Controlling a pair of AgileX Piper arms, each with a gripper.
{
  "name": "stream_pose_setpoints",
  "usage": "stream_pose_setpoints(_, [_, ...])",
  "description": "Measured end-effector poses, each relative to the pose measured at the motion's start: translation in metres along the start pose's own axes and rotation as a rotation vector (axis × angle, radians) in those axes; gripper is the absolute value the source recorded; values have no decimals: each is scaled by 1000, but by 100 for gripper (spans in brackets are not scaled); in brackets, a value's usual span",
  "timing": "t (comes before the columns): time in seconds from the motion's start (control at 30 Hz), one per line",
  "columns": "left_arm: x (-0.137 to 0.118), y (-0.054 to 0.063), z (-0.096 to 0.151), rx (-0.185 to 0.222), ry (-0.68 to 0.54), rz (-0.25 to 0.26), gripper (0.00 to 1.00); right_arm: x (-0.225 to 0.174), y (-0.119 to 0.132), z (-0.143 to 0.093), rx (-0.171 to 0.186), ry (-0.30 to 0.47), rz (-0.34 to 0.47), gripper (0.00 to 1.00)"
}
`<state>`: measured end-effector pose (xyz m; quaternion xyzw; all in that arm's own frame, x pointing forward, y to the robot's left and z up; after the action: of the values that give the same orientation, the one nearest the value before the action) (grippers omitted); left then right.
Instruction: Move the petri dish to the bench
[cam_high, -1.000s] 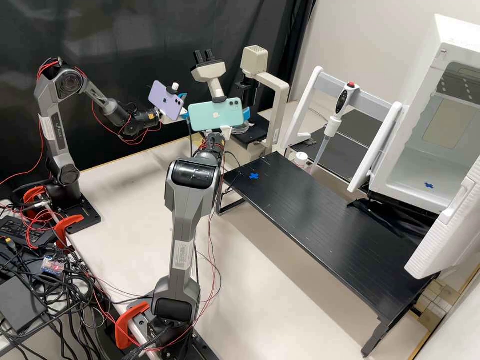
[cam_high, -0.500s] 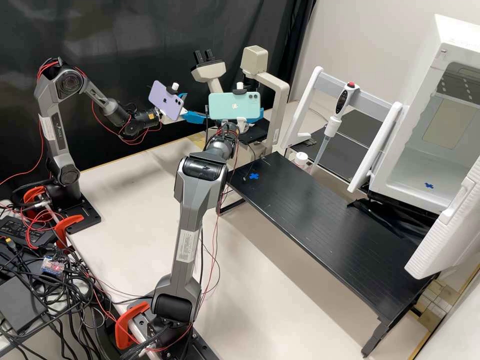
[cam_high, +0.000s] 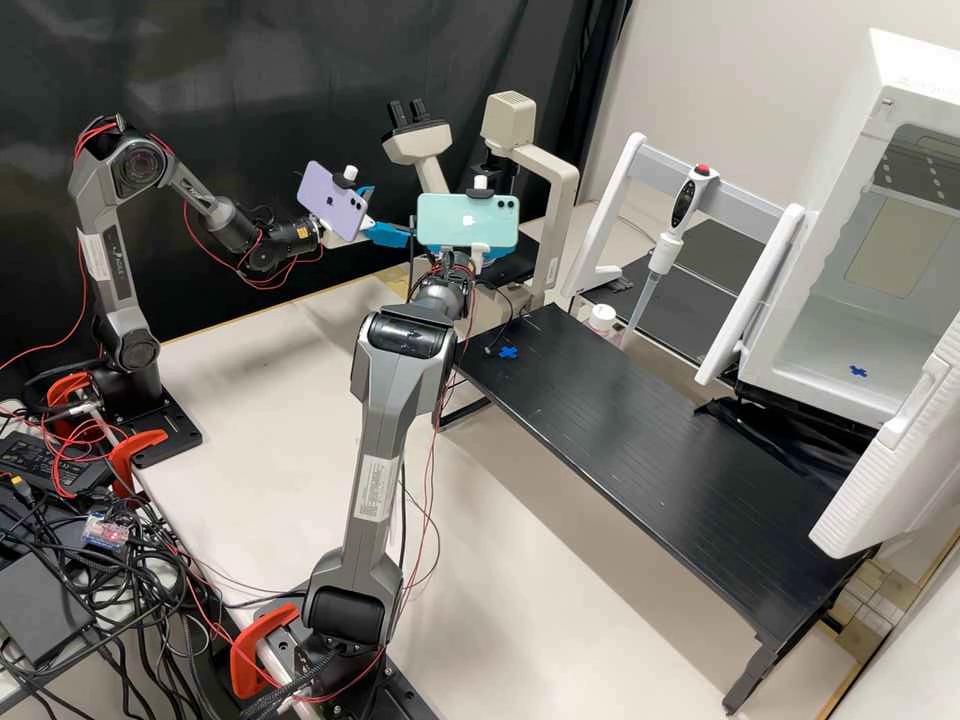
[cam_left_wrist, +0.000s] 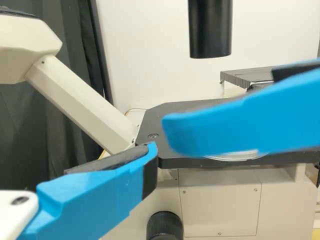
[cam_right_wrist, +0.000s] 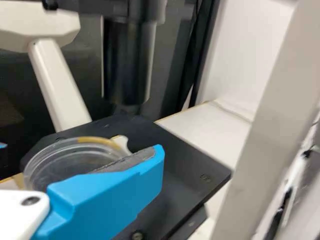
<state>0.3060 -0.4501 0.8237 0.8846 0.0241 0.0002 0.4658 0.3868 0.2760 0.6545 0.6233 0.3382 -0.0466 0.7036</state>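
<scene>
The round, clear petri dish (cam_right_wrist: 65, 161) sits on the flat black plate (cam_right_wrist: 192, 172) of the cream microscope (cam_high: 562, 210), at the far middle of the scene. It is not on the long, low black surface (cam_high: 650, 430). The right claw (cam_high: 516, 243) is at the plate, and it is spread. In the right wrist view, one blue finger (cam_right_wrist: 107, 200) is just beside the dish and hides part of it. I can't tell if that finger touches the dish. In the left wrist view, a bit of the dish peeks out past the right claw's blue finger. The left claw (cam_high: 390, 212) is to the left of the plate, up in the air. Its blue fingers are wide apart, with nothing between them. Each arm has a phone on its wrist: a purple one (cam_high: 332, 203) on the left and a mint green one (cam_high: 467, 222) on the right. A fat black tube (cam_right_wrist: 127, 62) hangs over the plate. The black surface has a blue cross (cam_high: 508, 352) near its left end. Behind it, a pipette (cam_high: 660, 255) hangs upright on a grey and white stand (cam_high: 745, 195), and a small white bottle (cam_high: 602, 316) is near the tip. To the right is a big white box (cam_high: 795, 345) with its door (cam_high: 885, 460) open, and there is another blue cross (cam_high: 858, 371) inside.
</scene>
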Motion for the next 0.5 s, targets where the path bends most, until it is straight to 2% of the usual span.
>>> stream_pose_setpoints(0.17, [0, 0, 0, 0, 0, 0, 100, 7, -9, 8, 57, -27, -30, 100])
stream_pose_setpoints(0.5, [0, 0, 0, 0, 0, 0, 100, 8, -10, 9, 67, -32, -31, 100])
